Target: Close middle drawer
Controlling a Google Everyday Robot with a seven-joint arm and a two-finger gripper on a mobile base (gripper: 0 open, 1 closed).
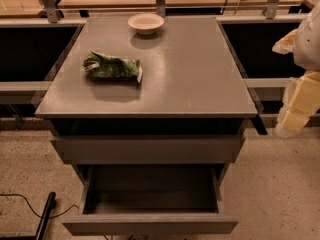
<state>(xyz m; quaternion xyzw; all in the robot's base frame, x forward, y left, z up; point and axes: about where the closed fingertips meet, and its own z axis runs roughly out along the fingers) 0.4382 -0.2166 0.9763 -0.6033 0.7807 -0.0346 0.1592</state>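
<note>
Middle drawer (150, 224) pulled open — fingers (298, 106) cut off at right edge, apart or together I cannot tell.

I see a plain grey table (190, 74) carrying a mottled green bag (111, 67) and a cream bowl (145, 23). Below the table, the middle drawer (150, 225) has a grey front and a dark grey inside. Right of the table, the gripper (299, 106) looks pale cream-yellow. The floor (280, 184) is speckled beige.
</note>
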